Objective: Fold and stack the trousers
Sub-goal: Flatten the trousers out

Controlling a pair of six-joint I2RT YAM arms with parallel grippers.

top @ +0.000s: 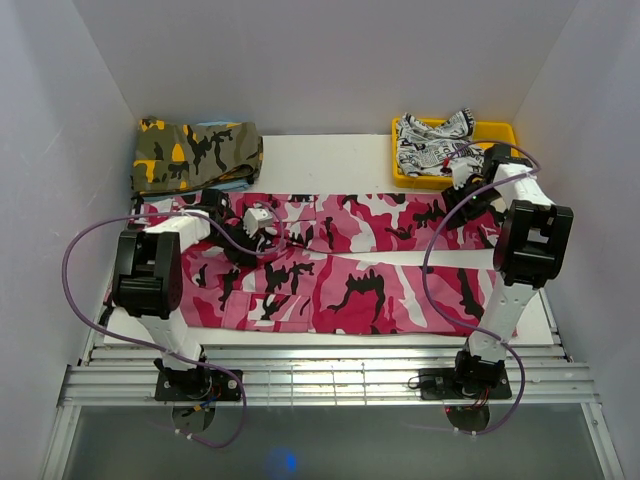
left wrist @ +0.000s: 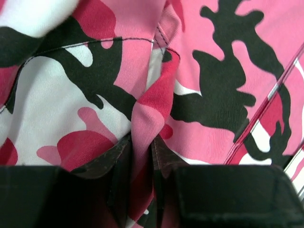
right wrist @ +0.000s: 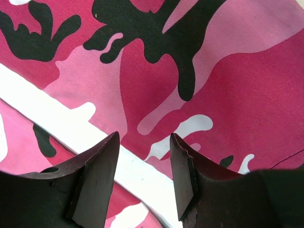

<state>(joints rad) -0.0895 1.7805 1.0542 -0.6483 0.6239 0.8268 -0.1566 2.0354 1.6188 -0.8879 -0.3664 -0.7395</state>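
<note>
The trousers [top: 350, 285] were spread flat across the table [top: 330, 160]. Their long axis ran from left to right, with the waist toward the left arm. The 2 legs reached toward the right arm, with a bare strip of table between them. The left gripper [top: 256, 226] was found at the waist end, close to where the legs part. In the wrist view its fingers [left wrist: 121, 164] were pressed nearly together on a raised ridge of the pink cloth. The right gripper [top: 466, 195] was held over the far leg near its cuff end, its jaws spread with nothing between them (whether the fingertips [right wrist: 102, 161] touched the cloth could not be told). Each arm was thus the nearer to its own end of the garment. Both arms were stretched forward from their bases, with the wrists bent down toward the cloth. A grip at the right end was judged to be needed before any fold could be carried.
</note>
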